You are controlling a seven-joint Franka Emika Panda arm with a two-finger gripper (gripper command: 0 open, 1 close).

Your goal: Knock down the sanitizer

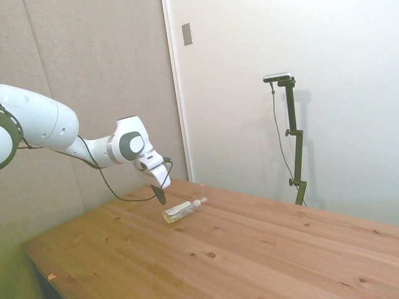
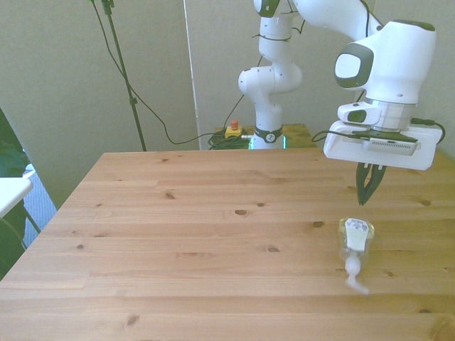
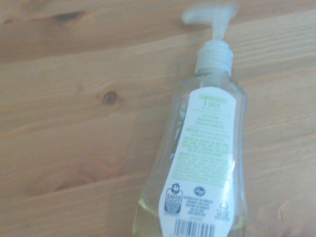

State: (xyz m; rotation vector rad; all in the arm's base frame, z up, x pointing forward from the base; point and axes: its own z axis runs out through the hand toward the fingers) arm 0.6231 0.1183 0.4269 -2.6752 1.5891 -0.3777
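Obstacles on the table (image 2: pixel 178 234), as I see them from here: one, the sanitizer (image 2: pixel 355 238), lying flat on its side near the front view's right edge, pump nozzle (image 2: pixel 355 275) pointing toward the near edge.

My gripper (image 2: pixel 367 190) hangs just above and behind the bottle's base, apart from it, fingers drawn together.

Free room: open board runs across the front view's left and middle, and along the near edge. In the side view, bare planks (image 1: pixel 280 249) stretch past the bottle to the picture's right.
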